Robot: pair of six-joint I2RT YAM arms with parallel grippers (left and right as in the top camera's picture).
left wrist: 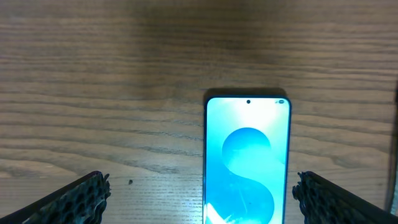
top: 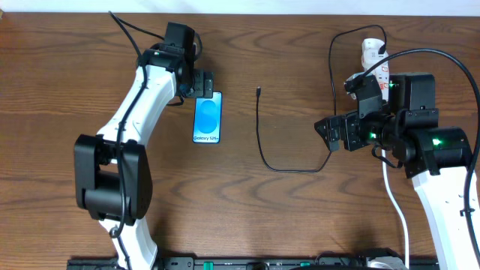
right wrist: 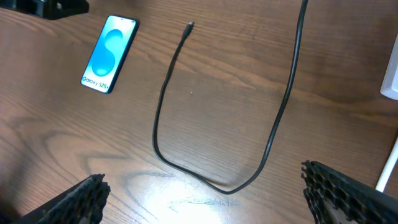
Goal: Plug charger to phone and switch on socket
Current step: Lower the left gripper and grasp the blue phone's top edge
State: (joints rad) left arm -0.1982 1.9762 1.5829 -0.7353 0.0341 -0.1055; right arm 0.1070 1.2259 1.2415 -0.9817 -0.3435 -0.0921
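Note:
The phone [top: 208, 118] lies flat on the wooden table with its blue screen up. My left gripper [top: 201, 88] hovers open just over its far end. In the left wrist view the phone [left wrist: 247, 162] sits between the spread fingers [left wrist: 81, 199], nearer the right one, and nothing touches it. The charger [top: 262, 150] is a thin black cable whose tip [top: 258, 91] lies free to the right of the phone. It loops down and runs back to the socket [top: 373, 54], which my right arm partly hides. My right gripper [top: 328, 135] stands open above the loop [right wrist: 236, 186], empty.
The socket's thick white cord [top: 394, 195] runs down the right side under my right arm. A white edge of the socket [right wrist: 392, 78] shows at the right of the right wrist view. Black robot cables [top: 127, 30] trail at the back.

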